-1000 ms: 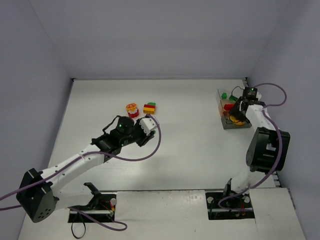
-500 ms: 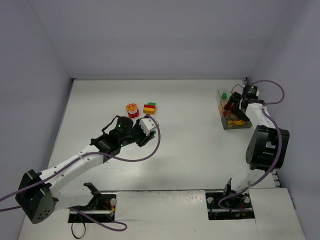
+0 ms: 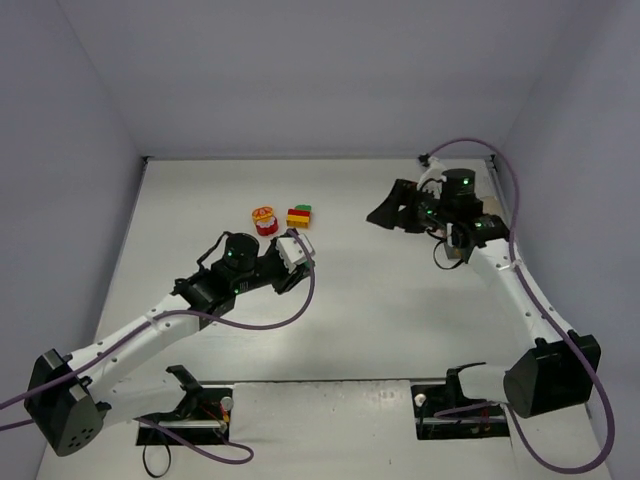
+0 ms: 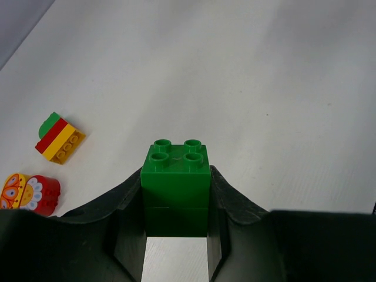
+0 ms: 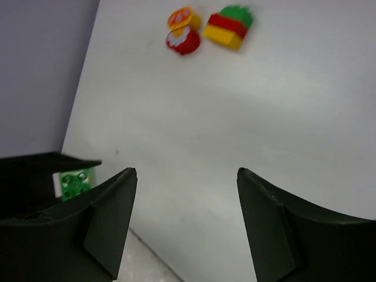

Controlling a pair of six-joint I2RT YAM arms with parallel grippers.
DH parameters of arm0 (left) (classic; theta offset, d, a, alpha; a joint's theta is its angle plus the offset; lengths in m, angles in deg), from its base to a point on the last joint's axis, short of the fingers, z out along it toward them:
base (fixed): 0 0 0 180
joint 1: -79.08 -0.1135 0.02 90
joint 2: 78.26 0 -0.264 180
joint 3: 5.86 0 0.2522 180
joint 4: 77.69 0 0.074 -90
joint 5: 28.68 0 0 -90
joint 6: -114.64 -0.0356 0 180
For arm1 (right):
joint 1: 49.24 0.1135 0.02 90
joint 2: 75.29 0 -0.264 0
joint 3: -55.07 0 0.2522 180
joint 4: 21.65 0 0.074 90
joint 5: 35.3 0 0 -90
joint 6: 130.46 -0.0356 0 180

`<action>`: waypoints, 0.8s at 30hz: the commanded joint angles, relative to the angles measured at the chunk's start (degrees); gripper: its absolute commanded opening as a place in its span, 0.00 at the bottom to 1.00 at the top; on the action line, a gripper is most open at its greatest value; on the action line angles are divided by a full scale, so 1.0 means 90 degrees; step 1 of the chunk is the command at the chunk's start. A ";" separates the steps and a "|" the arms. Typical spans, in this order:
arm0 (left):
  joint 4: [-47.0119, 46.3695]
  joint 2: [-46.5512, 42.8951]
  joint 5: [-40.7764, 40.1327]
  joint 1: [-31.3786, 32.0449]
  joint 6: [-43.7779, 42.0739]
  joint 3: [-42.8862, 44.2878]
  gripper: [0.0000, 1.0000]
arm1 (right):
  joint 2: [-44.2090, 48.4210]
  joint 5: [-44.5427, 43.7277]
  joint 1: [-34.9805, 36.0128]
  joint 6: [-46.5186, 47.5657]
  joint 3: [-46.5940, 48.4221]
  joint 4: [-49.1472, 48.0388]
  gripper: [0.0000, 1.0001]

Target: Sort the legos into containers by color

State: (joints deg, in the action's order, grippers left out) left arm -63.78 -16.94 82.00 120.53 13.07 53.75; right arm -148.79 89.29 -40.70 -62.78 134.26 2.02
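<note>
Okay, white matte table [image 3: 380, 310] below me, plain apart from soft grey shadows under both arms. Pale lavender walls box it in: back wall [image 3: 320, 80] straight ahead, left wall [image 3: 60, 200] and right wall [image 3: 585, 140] slanting in. A dark seam [image 3: 300, 157] runs where the table meets the back wall. At the near edge a white plate [image 3: 320, 400] lies between my two bases. Purple cables [image 3: 305, 295] loop off both arms.

My left gripper [image 4: 176, 176] is clamped on a green brick [image 4: 176, 188], studs facing the wrist camera, fingers pressed against its two sides. It hangs over the table, left of centre. Just beyond it on the table sit the stack [image 4: 59, 137], with green, red and yellow layers, and the round piece [image 4: 29, 192], red with a yellow face. The two are near each other but not touching, towards the back and left of the middle.

My right gripper [image 5: 187, 200] is spread wide with nothing between the fingers. It hovers over the right half of the table, pointing left, and its camera sees the stack and round piece far off. The tray [image 3: 458, 253] is by the right wall, nearly all hidden under my right arm. Only a sliver shows, and I cannot tell what lies in it.
</note>
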 commanded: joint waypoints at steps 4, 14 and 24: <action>-0.0192 0.0042 0.0211 -0.0006 -0.0130 0.0463 0.09 | 0.0295 0.0376 0.1597 -0.1229 -0.0482 -0.1032 0.66; -0.0065 0.0120 0.0270 0.0004 -0.0120 0.0590 0.09 | -0.0213 -0.0073 0.2918 -0.1630 -0.0307 -0.1550 0.67; -0.0026 0.0062 0.0260 0.0033 -0.0072 0.0570 0.09 | -0.0593 -0.0191 0.3397 -0.1650 -0.0112 -0.1697 0.64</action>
State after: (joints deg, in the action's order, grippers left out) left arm -61.75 -15.85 82.97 120.55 12.85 55.48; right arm -153.88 88.18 -11.48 -77.12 129.89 -8.31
